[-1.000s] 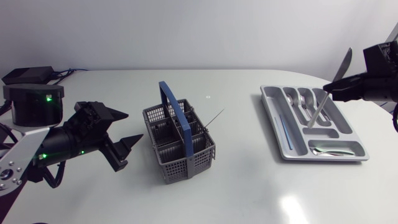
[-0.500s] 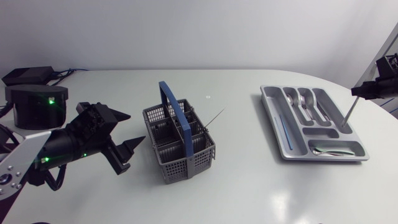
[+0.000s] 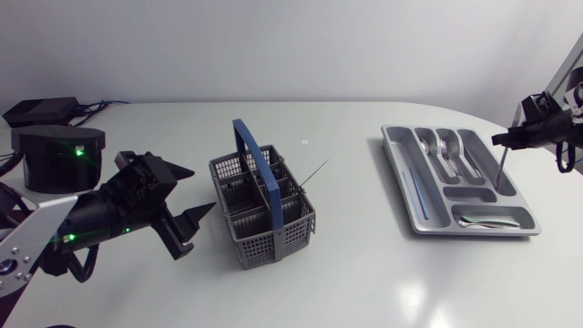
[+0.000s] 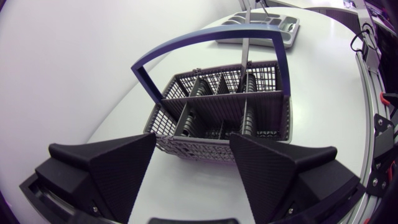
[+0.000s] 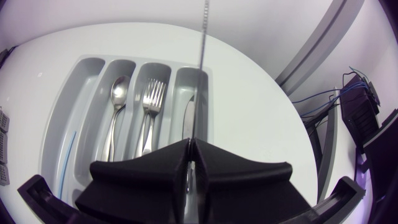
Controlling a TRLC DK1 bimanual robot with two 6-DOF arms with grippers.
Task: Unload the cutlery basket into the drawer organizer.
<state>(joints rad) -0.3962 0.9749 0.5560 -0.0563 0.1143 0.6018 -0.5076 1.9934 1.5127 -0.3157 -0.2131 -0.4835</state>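
- Head view: the grey mesh cutlery basket [image 3: 264, 214], with its blue hoop handle [image 3: 250, 150], sits mid-table. One slim silver utensil [image 3: 314, 171] leans out of its far corner. Your left gripper [image 3: 196, 191] hovers just beside the basket, fingers apart. The grey drawer organizer [image 3: 401, 164] lies well apart, and above its outer side your right gripper [image 3: 503, 139] holds a thin knife [image 3: 501, 169] hanging down.
- Left wrist view: the cutlery basket [image 4: 217, 124] stands ahead of your left gripper [image 4: 193, 146], whose spread fingers touch nothing.
- Right wrist view: your right gripper [image 5: 191, 146] is clamped on the knife [image 5: 202, 62], seen edge-on over the drawer organizer [image 5: 81, 93]. A spoon [image 5: 115, 118] and a fork [image 5: 149, 112] lie in neighbouring slots.
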